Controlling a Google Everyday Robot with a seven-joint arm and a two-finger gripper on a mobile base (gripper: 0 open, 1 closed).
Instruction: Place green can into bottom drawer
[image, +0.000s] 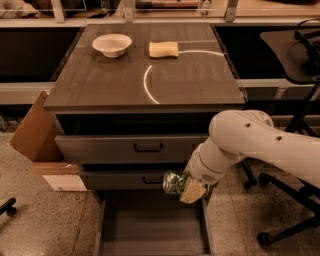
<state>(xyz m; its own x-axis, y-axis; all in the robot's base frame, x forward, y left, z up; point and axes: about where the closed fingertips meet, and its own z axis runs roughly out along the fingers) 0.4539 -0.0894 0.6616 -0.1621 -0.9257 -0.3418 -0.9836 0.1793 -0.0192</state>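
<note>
The green can (173, 182), with green-and-white print and a silver end, lies sideways in my gripper (183, 186). The gripper is shut on it, with one tan finger pad (192, 191) showing on the can's right. The white arm comes in from the right. The can hangs in front of the middle drawer's front (120, 179), above the right part of the bottom drawer (150, 227). The bottom drawer is pulled out toward me, a wide grey tray with a bare flat floor and low sides.
The cabinet top (190, 80) carries a white bowl (112, 45) and a yellow sponge (163, 49). The top drawer (131, 146) is pulled out a little. A cardboard box (37, 131) stands at the left. Office chair legs (285, 227) are at the right.
</note>
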